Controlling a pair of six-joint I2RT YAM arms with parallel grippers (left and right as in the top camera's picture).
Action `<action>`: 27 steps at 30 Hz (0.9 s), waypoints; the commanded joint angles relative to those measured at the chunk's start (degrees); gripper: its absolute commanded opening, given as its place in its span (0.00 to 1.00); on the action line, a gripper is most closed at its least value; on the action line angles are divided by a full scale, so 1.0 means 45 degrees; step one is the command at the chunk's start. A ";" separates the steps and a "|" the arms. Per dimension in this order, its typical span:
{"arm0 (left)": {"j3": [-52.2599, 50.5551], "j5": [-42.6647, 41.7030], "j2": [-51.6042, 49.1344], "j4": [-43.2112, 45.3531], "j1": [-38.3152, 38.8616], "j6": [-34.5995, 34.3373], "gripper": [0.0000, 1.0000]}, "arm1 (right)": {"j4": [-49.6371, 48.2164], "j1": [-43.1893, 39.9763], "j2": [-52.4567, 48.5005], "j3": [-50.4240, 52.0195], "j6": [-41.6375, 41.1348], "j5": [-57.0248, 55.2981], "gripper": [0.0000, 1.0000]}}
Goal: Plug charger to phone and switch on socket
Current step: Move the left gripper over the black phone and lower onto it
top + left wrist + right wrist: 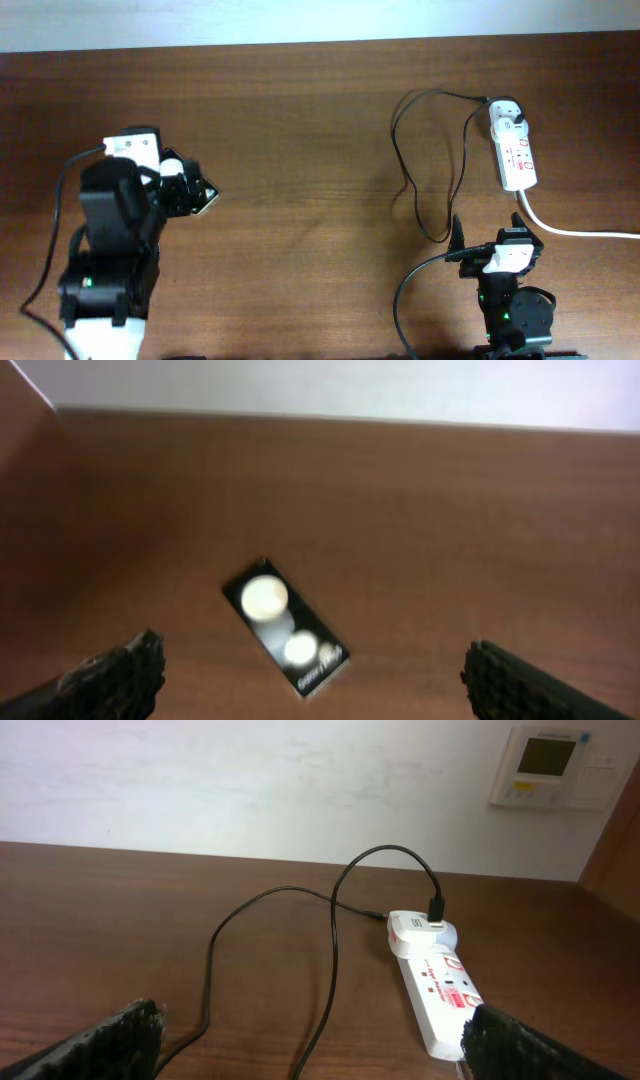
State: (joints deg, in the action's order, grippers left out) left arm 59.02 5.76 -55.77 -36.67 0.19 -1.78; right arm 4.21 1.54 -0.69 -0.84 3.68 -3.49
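Note:
The black phone (285, 625) lies flat on the table, its lettered end toward my left gripper (315, 685), which hovers over it, open, with a finger on each side. In the overhead view that gripper (195, 190) hides most of the phone. The white socket strip (515, 150) lies at the far right with the white adapter (505, 115) plugged into its far end. The black charger cable (400, 150) loops across the table, and its free end lies beside the adapter (415, 930). My right gripper (488, 238) is open and empty, near the cable loop, short of the strip (440, 995).
The strip's thick white cord (580, 232) runs off the table's right edge. A wall stands behind the far edge of the table, with a white control panel (545, 765) on it. The cable (335, 920) runs ahead of my right fingers.

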 commanded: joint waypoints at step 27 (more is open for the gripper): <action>0.1705 0.3021 -0.9000 -0.1617 -0.0083 -1.0302 0.99 | 0.0039 -0.0010 0.0097 0.0117 0.0087 0.0063 0.99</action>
State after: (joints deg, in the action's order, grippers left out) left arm 65.54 16.67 -93.93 -44.07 0.12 -44.07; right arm 4.21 1.54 -0.69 -0.84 3.70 -3.49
